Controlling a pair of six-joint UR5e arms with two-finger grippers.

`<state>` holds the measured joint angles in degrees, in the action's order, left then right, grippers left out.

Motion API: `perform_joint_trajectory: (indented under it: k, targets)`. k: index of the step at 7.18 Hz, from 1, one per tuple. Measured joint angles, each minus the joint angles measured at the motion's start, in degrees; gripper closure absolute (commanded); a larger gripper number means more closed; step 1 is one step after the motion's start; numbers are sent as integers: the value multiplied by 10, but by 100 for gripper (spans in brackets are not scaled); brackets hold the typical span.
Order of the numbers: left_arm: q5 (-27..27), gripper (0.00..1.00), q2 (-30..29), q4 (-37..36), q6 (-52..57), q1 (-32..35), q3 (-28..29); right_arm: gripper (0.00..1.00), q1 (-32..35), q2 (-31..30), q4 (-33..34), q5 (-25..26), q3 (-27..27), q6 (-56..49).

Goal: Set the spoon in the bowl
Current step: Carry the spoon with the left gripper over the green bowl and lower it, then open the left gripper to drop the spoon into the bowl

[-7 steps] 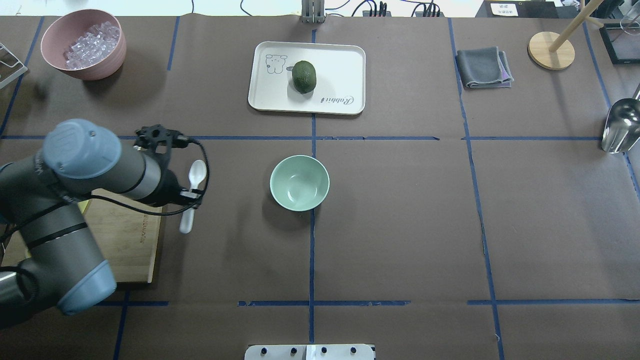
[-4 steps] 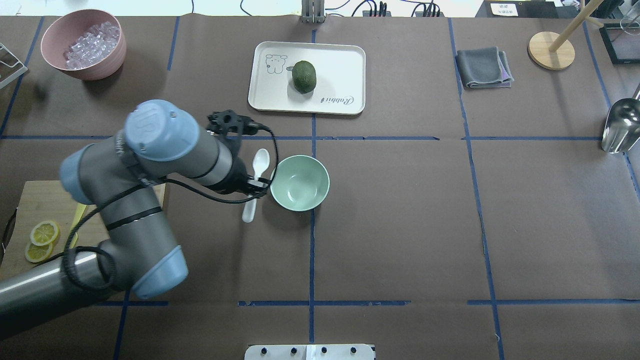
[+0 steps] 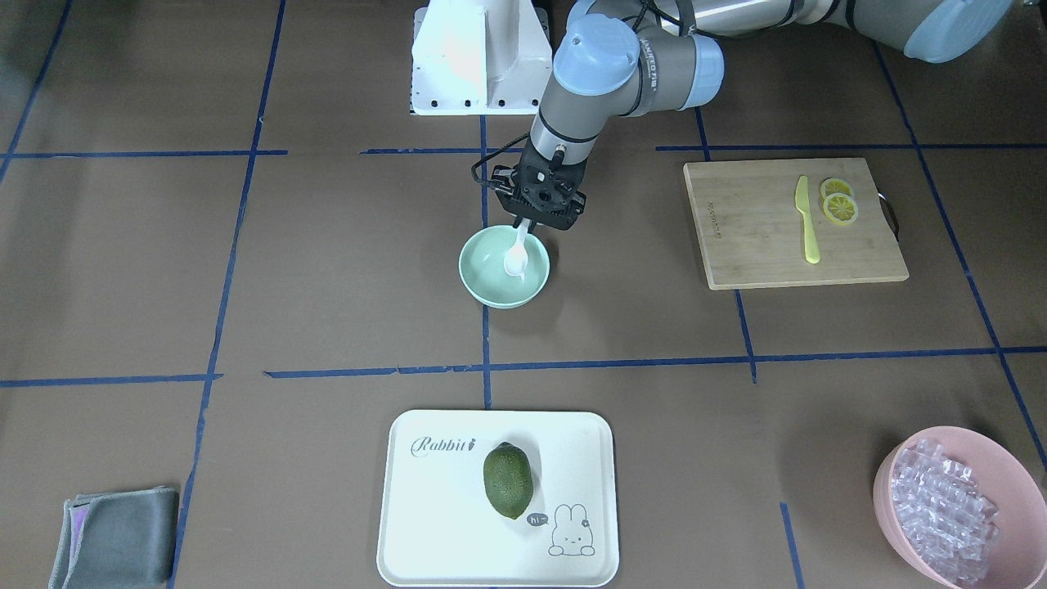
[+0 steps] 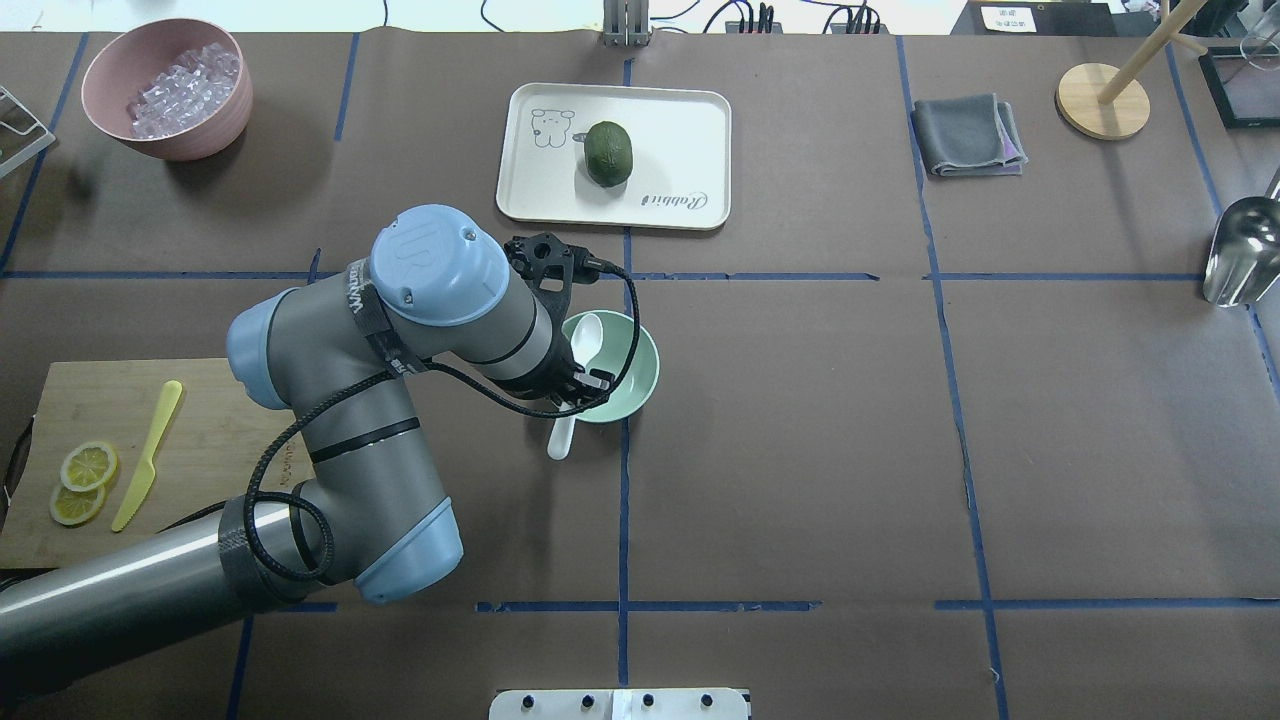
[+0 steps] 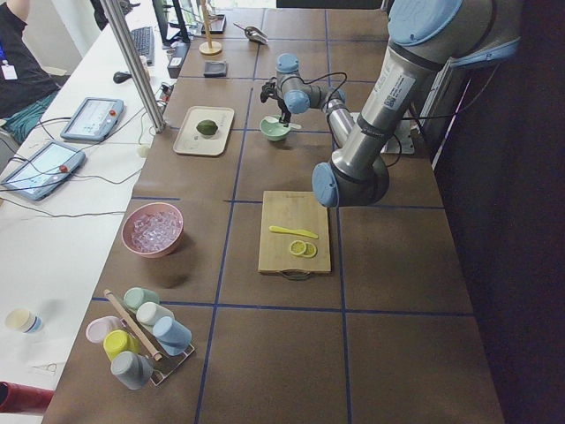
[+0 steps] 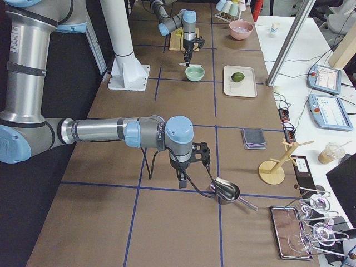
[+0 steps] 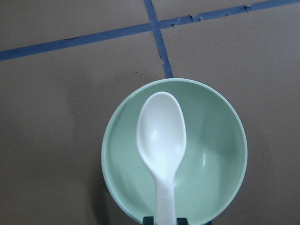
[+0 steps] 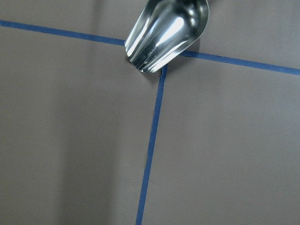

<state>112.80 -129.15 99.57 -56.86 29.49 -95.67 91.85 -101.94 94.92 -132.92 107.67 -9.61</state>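
The small white spoon [image 4: 586, 336] is held by its handle in my left gripper [image 4: 590, 381], which is shut on it. The scoop hangs over the inside of the pale mint-green bowl [image 4: 630, 368] at the table's middle, and the handle end sticks out over the bowl's near rim. The left wrist view shows the spoon [image 7: 161, 140] just above the bowl [image 7: 213, 140]. From the front, the spoon [image 3: 516, 260] tilts down into the bowl [image 3: 483, 274]. My right gripper [image 6: 181, 178] shows only in the exterior right view; I cannot tell its state.
A wooden cutting board [image 4: 230, 440] with a yellow knife [image 4: 148, 455] and lemon slices lies left. A pink bowl of clear cubes [image 4: 166, 88] stands far left. A white tray [image 4: 680, 130] holds an avocado [image 4: 609, 153]. A metal scoop [image 4: 1240, 250] lies at the right edge, a grey cloth [image 4: 967, 135] behind it.
My left arm has swung right with the spoon, from beside the cutting board to over the mint-green bowl. The bowl has not moved.
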Motion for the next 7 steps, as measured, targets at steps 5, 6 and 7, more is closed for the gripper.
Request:
perform_joint_trajectory:
  k: [5, 6, 7]
  targets:
    - [1, 1, -45, -20, 1, -2, 49, 1, 0, 1, 0, 0, 0, 0]
    - [2, 1, -45, -21, 3, 1, 48, 1, 0, 1, 0, 0, 0, 1]
    - [7, 1, -44, -34, 7, 12, 44, 1, 0, 1, 0, 0, -1, 0]
